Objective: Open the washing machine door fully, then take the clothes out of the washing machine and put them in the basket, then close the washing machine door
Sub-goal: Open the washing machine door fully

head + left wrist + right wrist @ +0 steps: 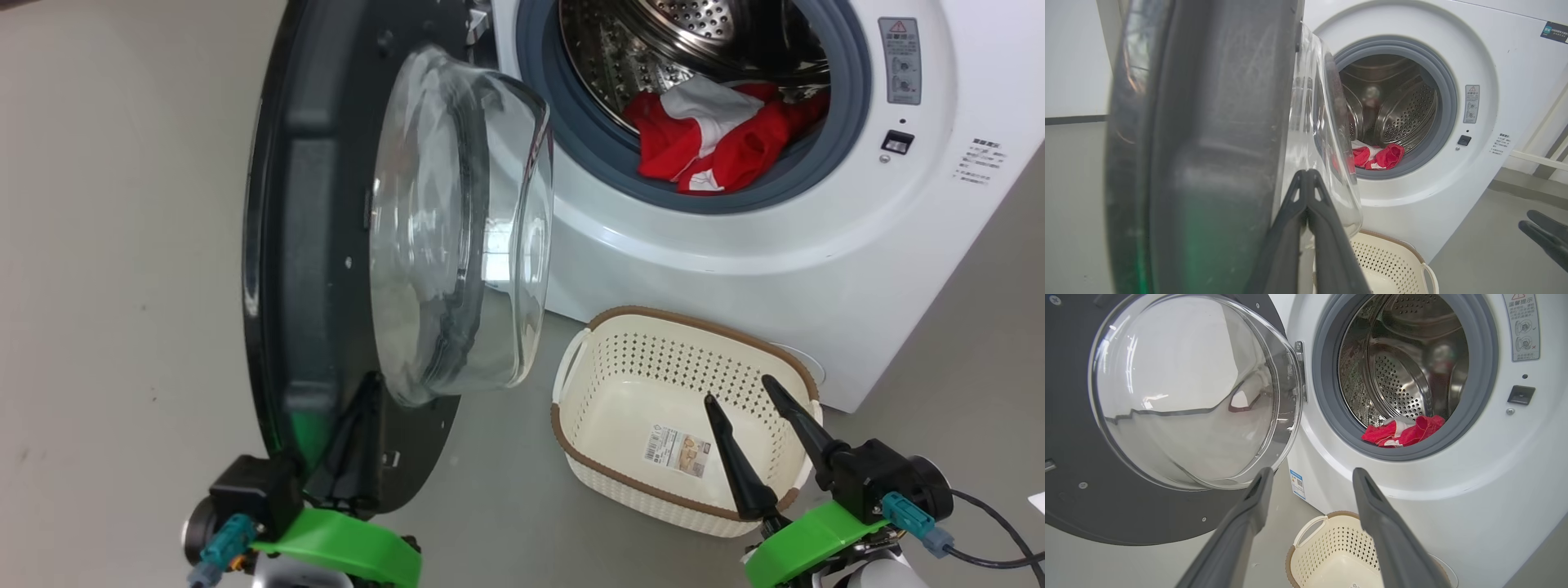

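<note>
Left claw (1306, 175), pressed together, sits at the door's (310, 245) inner rim — push steadily outward along its swing. Right claw (739, 390) hangs spread over the basket (694, 320); the clothes (710, 139) lie in the washing machine (694, 261).

The big white front-loading washing machine (735, 269) is viewed from above by the head camera, tilted downward. The round glossy black door (1208, 122) is seen edge-on, very close, by the left wrist camera; the steel drum mouth (1404, 367) is faced from low down by the right. The red-and-white fabric clothes (1404, 433) and cream perforated plastic basket (653, 359) are shared by all three.
</note>
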Controlling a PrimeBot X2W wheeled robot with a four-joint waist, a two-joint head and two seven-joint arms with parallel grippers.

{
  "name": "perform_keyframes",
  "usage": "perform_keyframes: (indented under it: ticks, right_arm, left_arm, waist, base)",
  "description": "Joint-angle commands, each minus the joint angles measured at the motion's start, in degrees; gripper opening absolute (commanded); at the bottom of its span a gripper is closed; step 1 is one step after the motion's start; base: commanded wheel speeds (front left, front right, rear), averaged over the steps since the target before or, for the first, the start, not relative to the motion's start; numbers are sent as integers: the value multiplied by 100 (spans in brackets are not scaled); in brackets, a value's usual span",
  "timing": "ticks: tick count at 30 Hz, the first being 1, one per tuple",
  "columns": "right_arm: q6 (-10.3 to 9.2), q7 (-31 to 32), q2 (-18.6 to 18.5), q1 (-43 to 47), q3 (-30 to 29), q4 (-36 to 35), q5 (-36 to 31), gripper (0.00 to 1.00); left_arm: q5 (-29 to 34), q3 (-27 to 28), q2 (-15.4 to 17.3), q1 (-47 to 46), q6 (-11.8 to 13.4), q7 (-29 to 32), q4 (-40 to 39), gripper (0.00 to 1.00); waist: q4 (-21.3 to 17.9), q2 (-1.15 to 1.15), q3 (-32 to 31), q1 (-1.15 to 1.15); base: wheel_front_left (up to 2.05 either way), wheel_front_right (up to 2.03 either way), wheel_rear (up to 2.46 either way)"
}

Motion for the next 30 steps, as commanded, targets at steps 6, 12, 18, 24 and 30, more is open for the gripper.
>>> perform_keyframes:
  ticks: [6, 12, 18, 24, 30]
  right_arm:
    - [36, -37, 5, -166, 203, -100, -69, 100]
    - [36, -37, 5, -232, 244, -62, -166, 100]
    - [36, -37, 5, -306, 275, -35, -301, 100]
    - [36, -37, 5, -397, 366, 8, -449, 100]
    - [36, -37, 5, -455, 443, 82, -543, 100]
  left_arm:
    - [-101, 595, 273, -94, 242, -225, -104, 0]
    - [-219, 953, 380, -199, 298, -370, 117, 0]
    - [-283, 1181, 385, -307, 342, -449, 280, 0]
    - [-471, 1527, 349, -494, 221, -506, 563, 0]
    - [-457, 1943, 292, -695, 56, -521, 797, 0]
  waist:
    - [69, 0, 73, 0]
    - [85, 0, 177, 0]
    - [98, 0, 306, 0]
    - [99, 0, 431, 0]
    - [99, 0, 526, 0]
  base:
    - [0, 0, 0]
    - [0, 0, 0]
    - [0, 0, 0]
    - [0, 0, 0]
    - [0, 0, 0]
